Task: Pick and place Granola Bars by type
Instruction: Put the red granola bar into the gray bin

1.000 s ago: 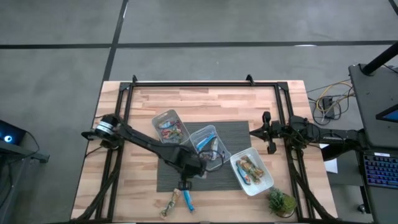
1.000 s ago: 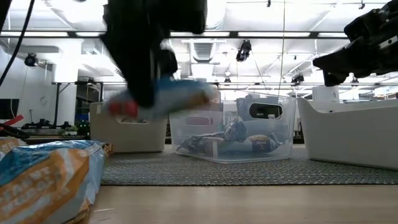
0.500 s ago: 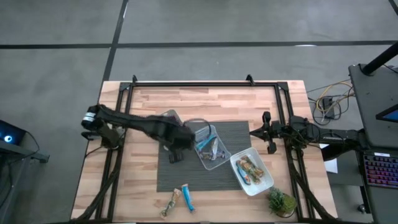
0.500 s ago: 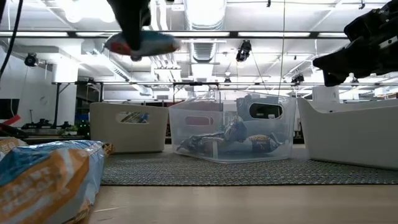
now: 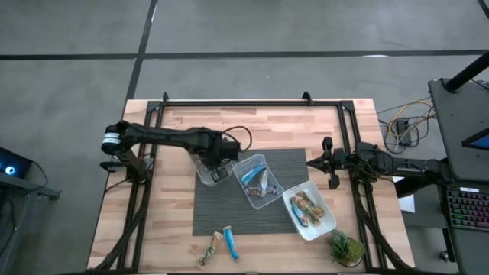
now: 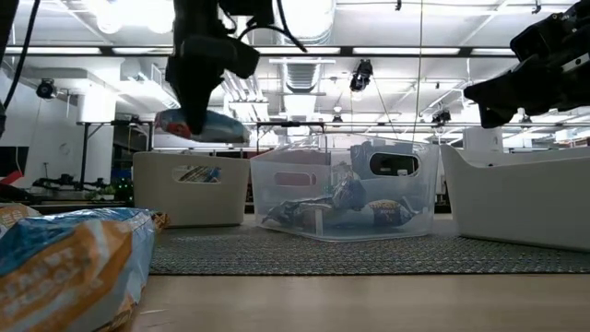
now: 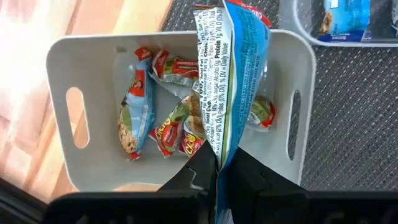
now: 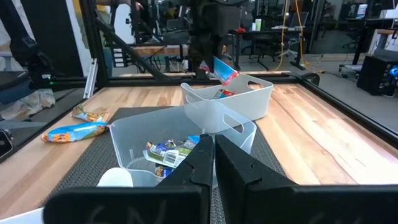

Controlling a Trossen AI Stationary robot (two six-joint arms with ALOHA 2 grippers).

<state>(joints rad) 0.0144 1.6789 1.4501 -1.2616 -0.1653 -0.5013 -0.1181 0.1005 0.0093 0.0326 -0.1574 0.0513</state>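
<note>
My left gripper (image 5: 217, 156) (image 6: 197, 109) hovers over the white tub (image 5: 208, 174) (image 7: 60, 68) at the mat's far left, shut on a blue granola bar (image 7: 227, 87) (image 6: 205, 125) with a red end. Several tan, red-green printed bars (image 7: 177, 127) lie on that tub's floor. The middle clear tub (image 5: 257, 180) contains blue and silver bars, and the right tub (image 5: 309, 211) holds more. Two loose bars (image 5: 220, 246) lie flat on the wood near the front edge. My right gripper (image 5: 327, 162) (image 8: 213, 155) waits shut at the table's right side, off the mat. My left gripper pinches the blue bar's wrapper (image 7: 219, 163) between its two fingers, close to one end. The fingers come from above, pointing down. The bar is lifted clear above the white tub's opening and sticks out sideways below the fingers, slightly tilted, red end away from them.
A dark mat (image 5: 229, 218) carries the three tubs in a slanting row. A small green plant (image 5: 345, 248) stands at the near right corner. Black frame rails (image 5: 244, 102) run along the far and side edges. A bar (image 6: 64, 267) fills the low view's near left.
My left gripper has carried the blue bar up and toward the table's far edge, from the mat's near edge to above the white tub, rolling its wrist on the way. The bar stayed in the shut fingers, clear of the table.
</note>
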